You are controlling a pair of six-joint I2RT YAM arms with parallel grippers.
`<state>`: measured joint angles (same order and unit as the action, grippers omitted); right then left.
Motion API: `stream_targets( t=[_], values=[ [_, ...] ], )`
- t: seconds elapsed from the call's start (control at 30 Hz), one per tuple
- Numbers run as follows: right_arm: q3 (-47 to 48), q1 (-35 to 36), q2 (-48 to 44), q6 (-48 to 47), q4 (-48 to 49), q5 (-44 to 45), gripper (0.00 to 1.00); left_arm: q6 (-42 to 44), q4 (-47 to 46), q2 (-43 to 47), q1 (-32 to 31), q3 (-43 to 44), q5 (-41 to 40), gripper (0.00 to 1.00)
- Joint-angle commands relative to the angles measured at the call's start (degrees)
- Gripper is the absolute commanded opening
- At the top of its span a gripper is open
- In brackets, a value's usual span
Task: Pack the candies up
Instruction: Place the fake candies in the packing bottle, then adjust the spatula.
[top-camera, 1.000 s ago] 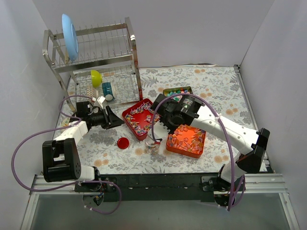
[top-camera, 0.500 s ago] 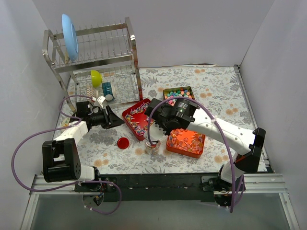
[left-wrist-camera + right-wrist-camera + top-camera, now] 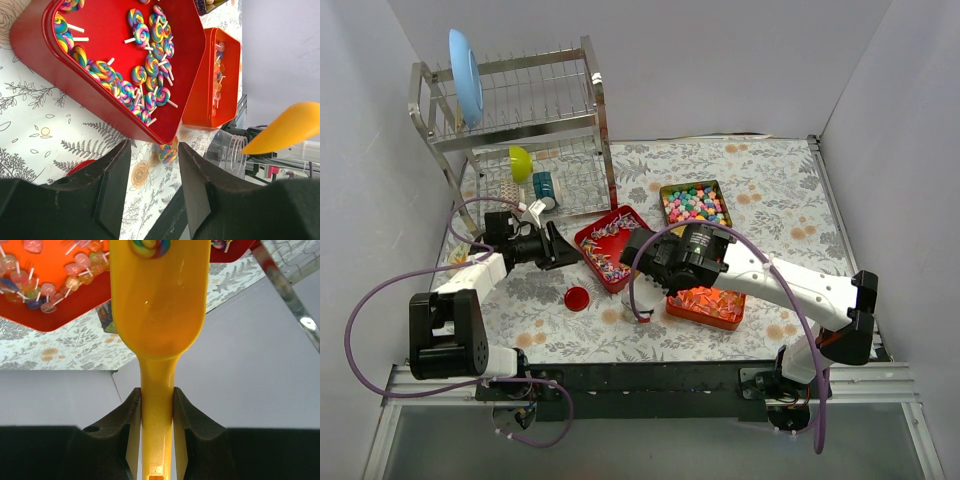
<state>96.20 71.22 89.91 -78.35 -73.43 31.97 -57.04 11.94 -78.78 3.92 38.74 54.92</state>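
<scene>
Top: right hand (image 3: pixel 645 250) near clear jar (image 3: pixel 639 306). Left wrist: left hand (image 3: pixel 153 150) spread beside red tray (image 3: pixel 30 45) of candies (image 3: pixel 150 65); yellow scoop (image 3: pixel 285 127) tip at jar's mouth. Right wrist: pinching scoop handle, one striped candy (image 3: pixel 148 246) straight ahead in its bowl.

Counter (image 3: pixel 770 190) holds a red tray (image 3: pixel 583 240) of striped candies (image 3: pixel 610 250), a dark tray (image 3: pixel 664 190) of pastel candies (image 3: pixel 695 205), and an orange tray (image 3: pixel 705 308) (half under right arm (image 3: pixel 790 285)). Red lid (image 3: pixel 577 297) near left fingers (image 3: pixel 558 256), not touching. Dish rack (image 3: pixel 520 100) with blue plate (image 3: pixel 465 75) back left.
</scene>
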Motion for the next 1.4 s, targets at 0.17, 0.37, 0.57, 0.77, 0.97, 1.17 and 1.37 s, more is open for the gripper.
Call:
stream_targets(
  t=[0.17,0.37,0.57,0.77,0.97,1.17,1.37],
  values=[
    [-3.67,1.73,-2.90,2.05,2.59,8.38,0.01,0.52,0.09,3.72,-0.23,0.63,0.54,0.43],
    [0.12,2.34,-1.67,6.19,0.74,7.59,0.01,0.70,0.62,5.92,-0.49,1.42,2.56,0.44],
    [13.63,-3.08,1.93,15.73,1.71,-1.34,0.01,0.44,-1.83,11.19,-1.37,4.06,8.53,0.52],
    [13.14,-14.69,2.03,23.67,9.69,-18.48,0.01,-5.53,-3.07,11.02,-1.99,8.54,13.55,0.62],
    [7.77,-16.55,2.02,24.91,16.38,-23.87,0.01,-9.23,-2.98,7.43,-6.90,12.05,12.41,0.64],
    [8.38,-16.73,3.43,25.87,19.81,-26.16,0.01,-8.09,-2.36,1.27,-8.58,16.09,9.69,0.64],
    [9.36,-16.73,3.70,26.93,19.90,-29.15,0.01,-11.15,-5.60,-4.88,-8.93,18.47,11.95,0.41]
  ],
)
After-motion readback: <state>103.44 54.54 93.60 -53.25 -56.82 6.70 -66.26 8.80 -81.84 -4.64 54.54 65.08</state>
